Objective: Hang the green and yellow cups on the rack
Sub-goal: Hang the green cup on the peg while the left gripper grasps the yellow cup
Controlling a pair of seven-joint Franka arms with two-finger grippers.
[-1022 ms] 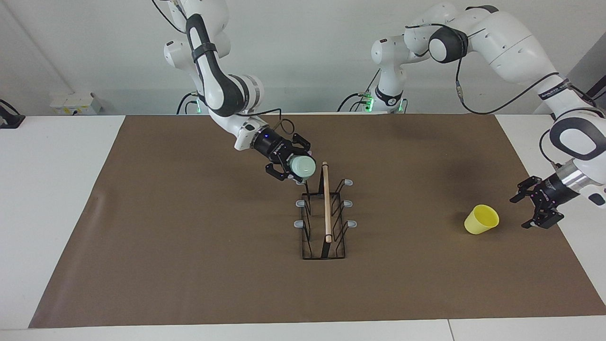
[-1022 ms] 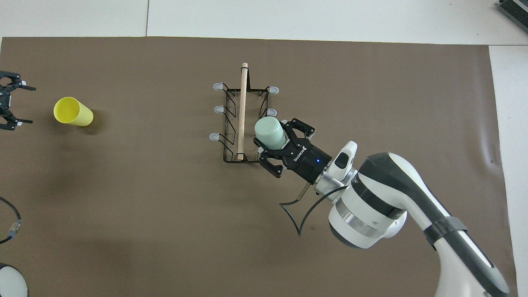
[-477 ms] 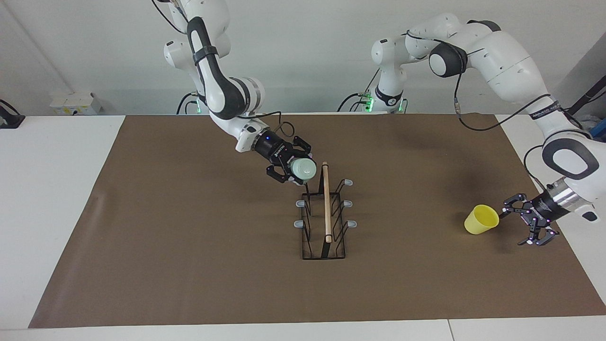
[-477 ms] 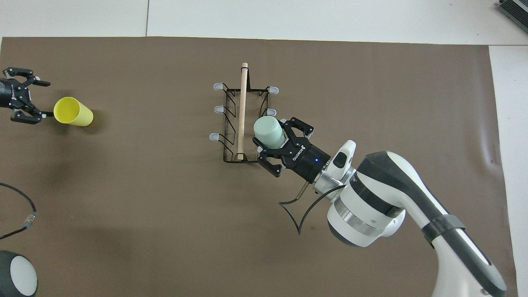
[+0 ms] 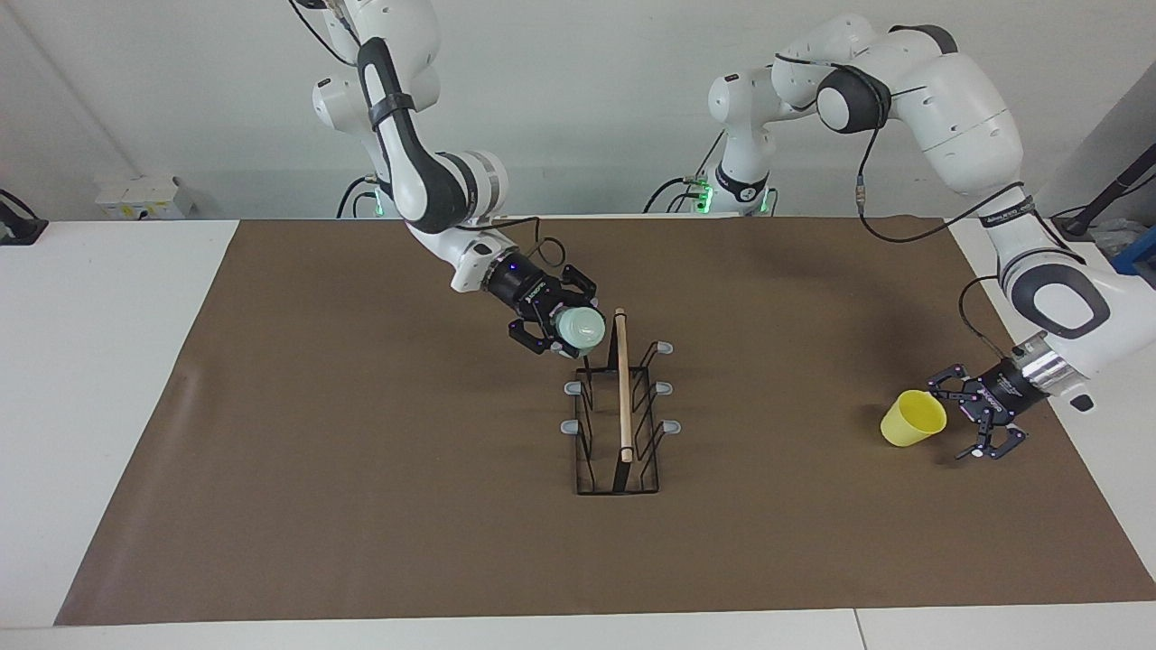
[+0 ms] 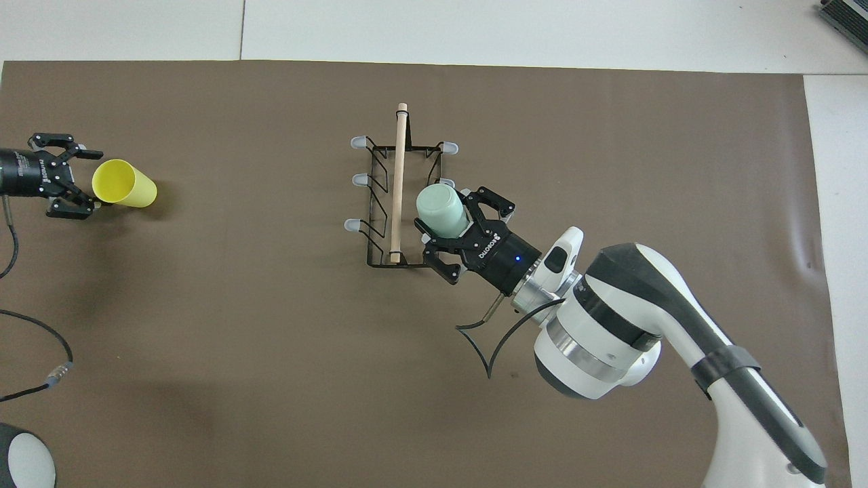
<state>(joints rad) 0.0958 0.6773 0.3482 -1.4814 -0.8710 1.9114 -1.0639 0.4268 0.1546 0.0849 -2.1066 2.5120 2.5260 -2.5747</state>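
The rack (image 5: 623, 408) stands mid-table, black wire with a wooden rod on top; it also shows in the overhead view (image 6: 399, 193). My right gripper (image 5: 569, 330) (image 6: 452, 219) is shut on the mint green cup (image 5: 580, 326) (image 6: 442, 209). It holds the cup tilted, base outward, in the air over the rack's end nearest the robots, on the right arm's side. The yellow cup (image 5: 912, 419) (image 6: 125, 184) stands upright near the left arm's end, mouth up, by my left gripper (image 5: 950, 421) (image 6: 92, 179). That gripper is open, low, fingertips at the cup's rim.
A brown mat (image 5: 361, 469) covers most of the table, with white tabletop around it. A loose cable (image 6: 27, 325) hangs at the left arm's end. A small white box (image 5: 144, 196) sits on the white tabletop at the right arm's end, close to the robots.
My left gripper has come down and in toward the yellow cup's mouth, and the cup has shifted slightly. My right gripper has moved a little along the rack with the green cup.
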